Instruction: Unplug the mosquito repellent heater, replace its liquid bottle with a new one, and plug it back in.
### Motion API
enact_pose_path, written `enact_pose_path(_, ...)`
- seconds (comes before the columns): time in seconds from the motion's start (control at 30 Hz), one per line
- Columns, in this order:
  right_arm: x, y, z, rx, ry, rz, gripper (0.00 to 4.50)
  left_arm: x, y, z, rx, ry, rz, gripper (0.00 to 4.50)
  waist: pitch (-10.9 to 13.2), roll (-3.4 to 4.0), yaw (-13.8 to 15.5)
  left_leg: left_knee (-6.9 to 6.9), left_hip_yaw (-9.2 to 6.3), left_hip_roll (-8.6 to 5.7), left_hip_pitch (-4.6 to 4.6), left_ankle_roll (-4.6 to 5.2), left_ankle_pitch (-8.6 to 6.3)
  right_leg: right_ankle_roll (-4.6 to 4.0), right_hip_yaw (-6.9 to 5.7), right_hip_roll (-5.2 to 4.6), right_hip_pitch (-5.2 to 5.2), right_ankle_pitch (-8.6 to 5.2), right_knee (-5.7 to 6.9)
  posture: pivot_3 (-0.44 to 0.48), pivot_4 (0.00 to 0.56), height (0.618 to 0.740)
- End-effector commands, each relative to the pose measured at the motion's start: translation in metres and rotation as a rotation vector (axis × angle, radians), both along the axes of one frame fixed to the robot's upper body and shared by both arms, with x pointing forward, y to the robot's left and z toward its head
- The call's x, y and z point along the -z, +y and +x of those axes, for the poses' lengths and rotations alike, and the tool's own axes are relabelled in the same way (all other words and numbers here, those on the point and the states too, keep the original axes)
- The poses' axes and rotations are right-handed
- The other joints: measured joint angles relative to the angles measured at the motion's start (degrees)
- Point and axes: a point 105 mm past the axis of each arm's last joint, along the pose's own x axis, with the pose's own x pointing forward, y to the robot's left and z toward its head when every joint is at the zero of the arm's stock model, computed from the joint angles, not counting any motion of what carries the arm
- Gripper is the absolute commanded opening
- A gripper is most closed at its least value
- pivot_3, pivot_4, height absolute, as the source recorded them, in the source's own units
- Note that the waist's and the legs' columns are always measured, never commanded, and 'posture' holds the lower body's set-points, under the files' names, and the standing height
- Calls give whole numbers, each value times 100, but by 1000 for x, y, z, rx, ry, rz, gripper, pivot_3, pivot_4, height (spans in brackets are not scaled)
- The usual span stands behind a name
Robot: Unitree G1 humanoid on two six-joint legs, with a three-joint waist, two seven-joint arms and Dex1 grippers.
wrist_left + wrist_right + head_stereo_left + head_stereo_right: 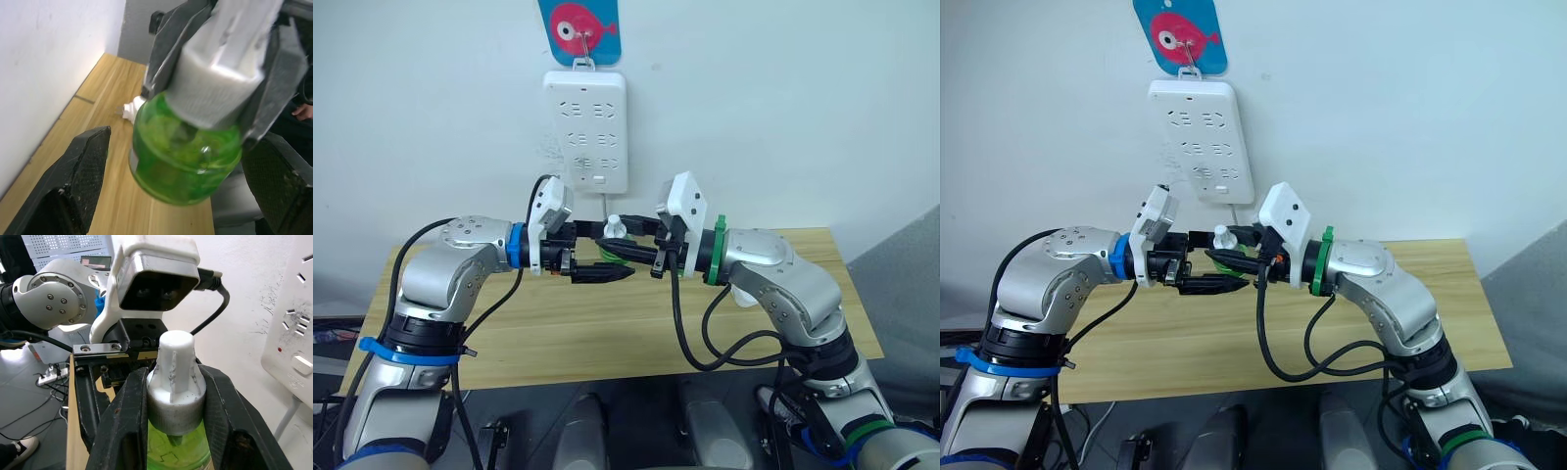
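Note:
A green liquid bottle (186,156) with a white cap (175,357) hangs in the air in front of the wall, above the table. My right gripper (175,378) is shut on its white neck, one finger on each side. My left gripper (181,147) faces it from the other side and stands open, its two black fingers (80,171) flanking the green body without touching it. The mosquito repellent heater cannot be made out. A small white piece (131,108) lies on the table beyond the bottle; what it is I cannot tell.
A white socket strip (585,127) hangs on the wall just above the grippers, under a blue fish hook (579,27), its cord dropping behind them. The wooden table (607,323) stands against the wall. Black cables loop from both wrists.

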Motion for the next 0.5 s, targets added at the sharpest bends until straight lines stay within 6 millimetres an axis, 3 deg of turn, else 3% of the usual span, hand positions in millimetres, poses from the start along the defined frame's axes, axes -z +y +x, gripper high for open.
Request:
enact_pose_path(0.03,-14,2,-13,-60,-45,38,1105,-11,-2,-5,28,-74,-12,4228,-34,0,0,0,0,0,1,0,0,0,0,0,0,0,3,-80,137,725)
enact_pose_path(0.13,-13,2,-15,-69,-41,34,1105,-10,-3,-8,47,-78,-9,4043,-83,0,-1,-1,0,0,3,0,0,0,0,1,0,0,4,-79,139,725)
enact_pose_path(0.33,-11,3,-16,-85,-40,25,1105,-5,-2,-11,64,-82,15,2406,-115,1,-1,0,-1,-1,4,0,0,0,1,2,0,0,7,-69,135,725)
enact_pose_path(0.5,-10,4,-19,-118,-37,21,1105,-4,-4,-13,74,-115,31,2362,-182,3,0,-1,-1,-1,4,0,0,0,1,2,0,0,8,-56,129,725)
